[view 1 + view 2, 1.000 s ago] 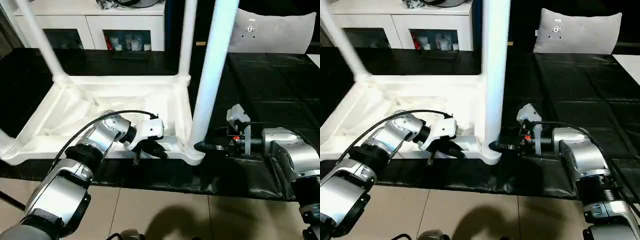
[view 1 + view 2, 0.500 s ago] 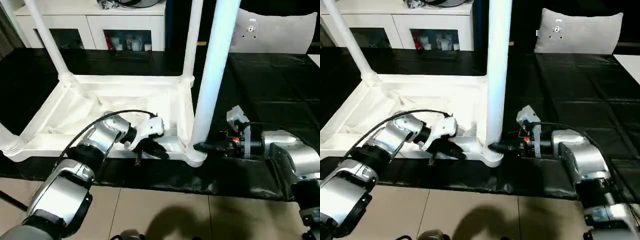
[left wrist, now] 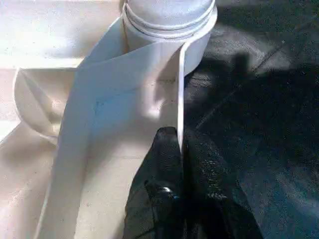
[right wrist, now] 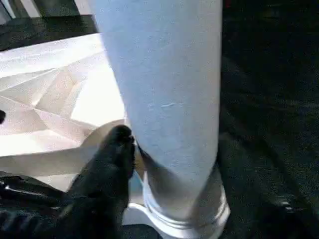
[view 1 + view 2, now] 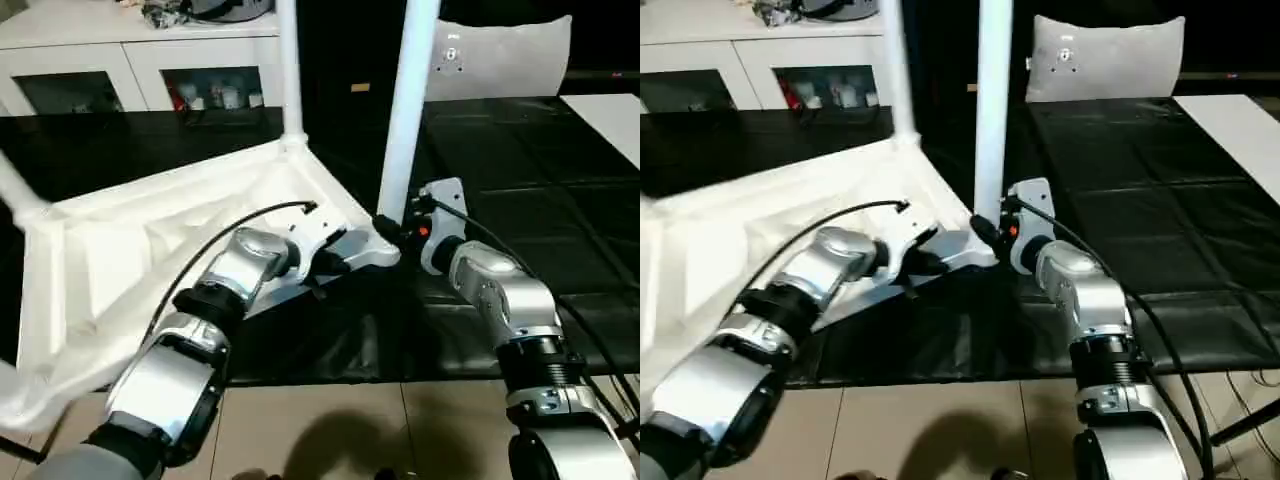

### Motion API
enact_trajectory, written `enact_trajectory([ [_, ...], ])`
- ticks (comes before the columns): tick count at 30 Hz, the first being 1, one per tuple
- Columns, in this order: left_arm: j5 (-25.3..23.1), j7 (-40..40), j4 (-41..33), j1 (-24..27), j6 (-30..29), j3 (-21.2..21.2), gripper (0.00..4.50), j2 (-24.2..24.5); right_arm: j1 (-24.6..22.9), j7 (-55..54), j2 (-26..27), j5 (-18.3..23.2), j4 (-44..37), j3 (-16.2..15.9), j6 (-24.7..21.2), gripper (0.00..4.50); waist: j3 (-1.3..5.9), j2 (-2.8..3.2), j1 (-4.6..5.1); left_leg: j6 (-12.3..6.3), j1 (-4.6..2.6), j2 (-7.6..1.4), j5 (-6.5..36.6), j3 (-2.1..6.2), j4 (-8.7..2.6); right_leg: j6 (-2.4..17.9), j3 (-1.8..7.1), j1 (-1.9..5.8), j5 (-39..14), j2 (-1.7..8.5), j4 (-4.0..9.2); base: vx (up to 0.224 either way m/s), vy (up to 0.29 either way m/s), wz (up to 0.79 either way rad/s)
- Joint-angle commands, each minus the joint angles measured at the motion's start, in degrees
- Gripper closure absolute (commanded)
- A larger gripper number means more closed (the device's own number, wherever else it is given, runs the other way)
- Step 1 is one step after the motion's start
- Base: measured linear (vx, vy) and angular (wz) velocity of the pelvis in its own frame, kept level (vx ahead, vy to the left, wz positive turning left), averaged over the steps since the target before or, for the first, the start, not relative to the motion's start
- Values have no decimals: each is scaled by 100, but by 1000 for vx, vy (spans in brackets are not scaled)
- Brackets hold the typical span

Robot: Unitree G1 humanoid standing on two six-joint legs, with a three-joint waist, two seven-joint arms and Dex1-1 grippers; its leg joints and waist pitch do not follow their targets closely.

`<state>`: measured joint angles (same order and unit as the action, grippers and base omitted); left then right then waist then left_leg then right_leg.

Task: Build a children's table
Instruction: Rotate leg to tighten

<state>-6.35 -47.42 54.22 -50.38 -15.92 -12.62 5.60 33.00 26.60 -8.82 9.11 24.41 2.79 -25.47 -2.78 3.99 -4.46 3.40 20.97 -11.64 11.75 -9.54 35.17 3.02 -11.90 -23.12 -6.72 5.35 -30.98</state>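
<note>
your left gripper [image 3: 180, 149] pinches the table top [image 5: 120, 250] rim, jaws closed. right gripper [image 5: 388, 232] spread around the corner leg [image 5: 403, 110]; grip unclear. white cabinet [image 5: 130, 60] behind.

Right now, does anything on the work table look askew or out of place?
Yes. The tabletop lies upside down, skewed across the black table, with its near-left corner hanging past the edge over the floor.

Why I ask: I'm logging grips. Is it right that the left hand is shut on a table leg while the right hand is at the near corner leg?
Not quite: the left hand is shut on the tabletop's rim, as the left wrist view shows. The right hand is indeed at the corner leg.
</note>
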Motion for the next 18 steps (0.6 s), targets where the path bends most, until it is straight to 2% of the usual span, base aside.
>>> enact_trajectory([
  [1, 83, 86, -112, -130, 111, -18, 450, -104, -57, 329, 151, 139, -72, -201, -13, 158, 509, -74, -24, -561, -28, -154, 591, 83, -349, 4, 328, 411, -2066, 418, 401, 0, 0, 0],
  [4, -45, -152, -173, -51, 318, -161, 450, 52, -198, 828, -193, 230, -107, -205, 93, 130, 501, -80, -55, -585, -34, -148, 635, 67, -351, 51, 339, 417, -2096, 424, 399, 0, 0, 0],
  [6, -122, -558, -222, 25, 704, -293, 450, 234, -338, 1466, -597, 285, -98, -271, 301, 119, 501, -91, -99, -615, -43, -142, 658, 61, -353, 14, 332, 428, -2144, 420, 412, 0, 0, 0],
  [8, -180, -775, -266, 59, 840, -391, 450, 348, -370, 1685, -773, 312, -89, -246, 347, 91, 512, -89, -124, -665, -18, -160, 591, 62, -346, 14, 350, 429, -2014, 416, 369, 0, 0, 0],
  [9, -183, -871, -288, 73, 882, -417, 450, 387, -379, 1766, -839, 312, -99, -250, 365, 91, 516, -96, -129, -660, -17, -161, 570, 65, -345, 28, 351, 427, -1990, 416, 361, 0, 0, 0],
  [10, -185, -967, -311, 86, 925, -444, 450, 426, -389, 1848, -905, 312, -109, -255, 382, 85, 504, -58, -126, -641, -20, -162, 618, 65, -344, 61, 338, 423, -2022, 408, 378, 0, 0, 0],
  [11, -193, -1125, -337, 103, 966, -485, 450, 498, -425, 2061, -1056, 301, -154, -289, 466, 75, 504, -67, -124, -633, -20, -156, 636, 58, -342, 66, 336, 426, -2040, 407, 383, 0, 0, 0],
  [12, -187, -1487, -401, 151, 1207, -579, 450, 665, -558, 2696, -1429, 339, -361, -393, 589, 75, 505, -72, -138, -610, -23, -153, 644, 55, -342, 73, 340, 428, -2075, 412, 377, 0, 0, 0],
  [13, -186, -1522, -408, 155, 1223, -589, 450, 681, -573, 2763, -1466, 350, -387, -403, 593, 75, 500, -76, -157, -631, -20, -142, 681, 54, -341, 52, 323, 439, -2111, 401, 386, 0, 0, 0],
  [14, -176, -1758, -446, 192, 1441, -659, 450, 788, -654, 3166, -1676, 431, -539, -456, 599, 75, 503, -78, -196, -664, -24, -173, 659, 51, -340, 30, 351, 426, -2089, 405, 364, 0, 0, 0],
  [18, -135, -2312, -481, 254, 1776, -772, 450, 984, -752, 4004, -2094, 604, -700, -606, 665, 75, 504, -75, -273, -659, -47, -191, 709, 46, -344, 53, 353, 402, -2136, 402, 363, 0, 0, 0],
])
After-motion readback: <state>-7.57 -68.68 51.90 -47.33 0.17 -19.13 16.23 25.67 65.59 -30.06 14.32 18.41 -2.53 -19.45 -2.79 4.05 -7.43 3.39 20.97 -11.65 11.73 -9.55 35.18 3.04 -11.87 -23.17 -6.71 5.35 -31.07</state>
